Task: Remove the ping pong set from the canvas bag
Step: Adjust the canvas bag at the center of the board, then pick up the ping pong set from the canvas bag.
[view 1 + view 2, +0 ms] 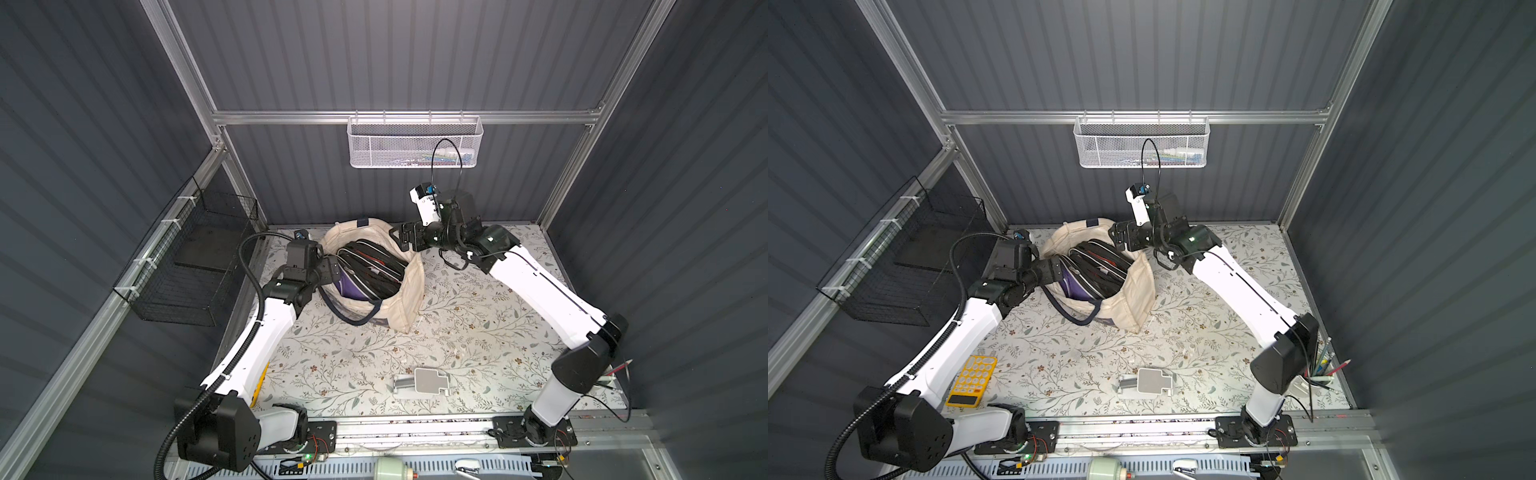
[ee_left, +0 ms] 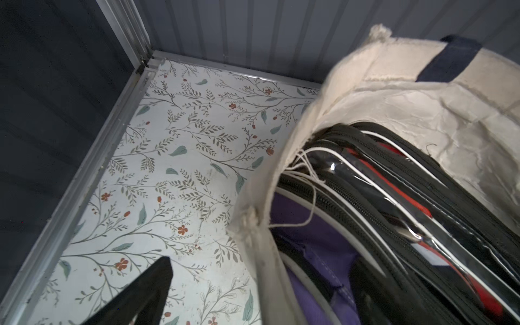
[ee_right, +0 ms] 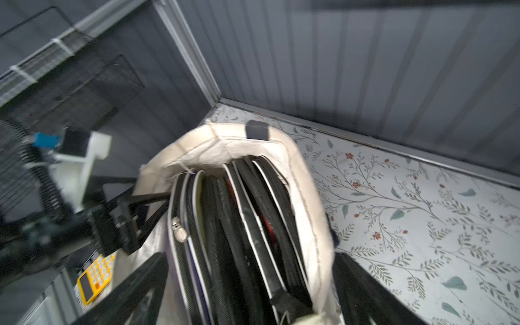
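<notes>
So the canvas bag (image 1: 409,293) is standing mouth-up on the floral counter (image 1: 478,332), right between the two hands. The ping pong set (image 1: 376,266) is inside it: a black zip case with a clear window and red showing through, filling the opening next to a purple pouch (image 1: 353,289). The left hand (image 1: 332,268) is at the rim on its side of the bag, jaws spread apart and not clamping anything. In the left wrist view one of its fingers (image 2: 140,292) shows out over the counter and the other over the things in the bag, with the frayed bag rim between them and the case right past that. The right hand (image 1: 401,239) is at the opposite rim, also wide open. In the right wrist view its fingers (image 3: 135,287) sit well apart with the end of the bag and the case between them. That view is blurry, so I can't tell if they touch the cloth. One navy handle (image 1: 355,322) flops out over the side of the bag nearer the arm bases. A yellow calculator (image 1: 971,380) lies way behind the left hand, by that arm's base.
</notes>
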